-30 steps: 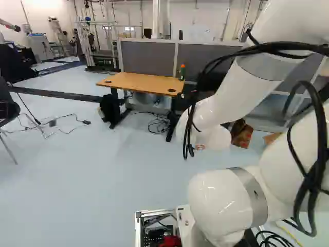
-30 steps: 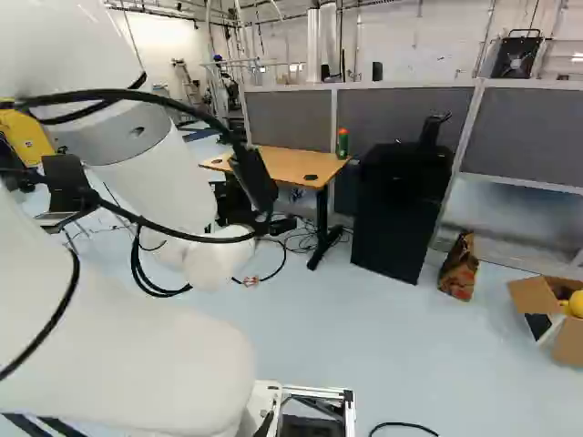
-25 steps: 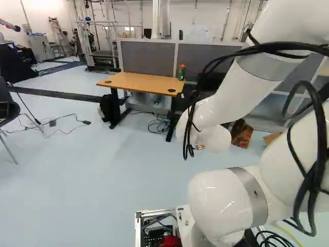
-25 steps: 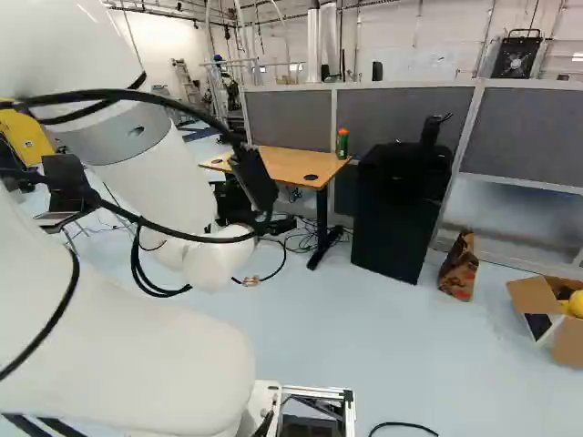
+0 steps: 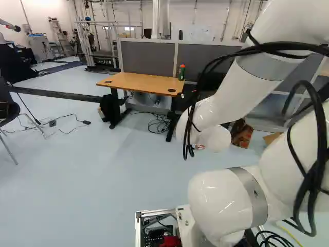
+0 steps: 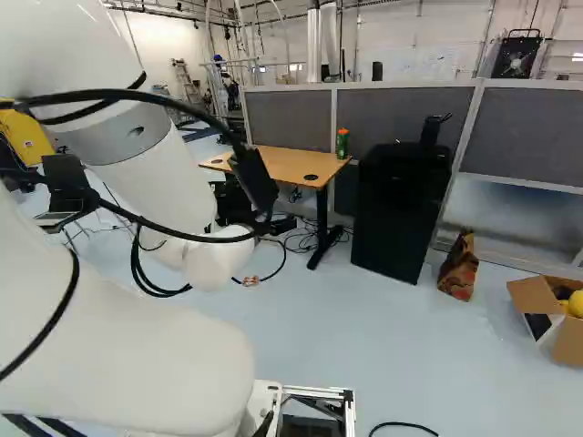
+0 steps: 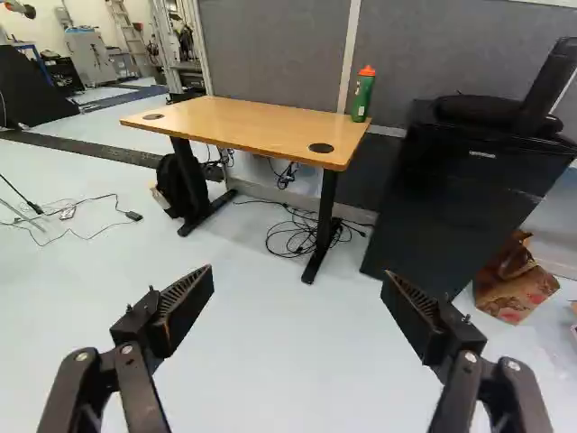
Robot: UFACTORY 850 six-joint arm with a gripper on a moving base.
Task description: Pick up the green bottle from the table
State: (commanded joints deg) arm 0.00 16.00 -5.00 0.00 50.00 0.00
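Two base views show the white arm (image 5: 234,98) close up, rising from its lowest joint, then sloping down and forward to a rounded white joint, black cables (image 5: 193,110) looping off it. Beyond, in the wrist view, the black gripper (image 7: 298,275) has its fingers spread wide, holding nothing. Farther ahead, well apart from the fingertips, stands the wooden-topped table (image 7: 243,126) on dark legs, with a black cabinet (image 7: 451,198) just beside it. On the table's far corner, on the side toward the cabinet, is the green bottle (image 7: 362,96), ahead of the gripper and well beyond its reach as it hangs now. The bottle is upright and slim, with an orange cap, near the grey partition (image 7: 433,54) behind it.
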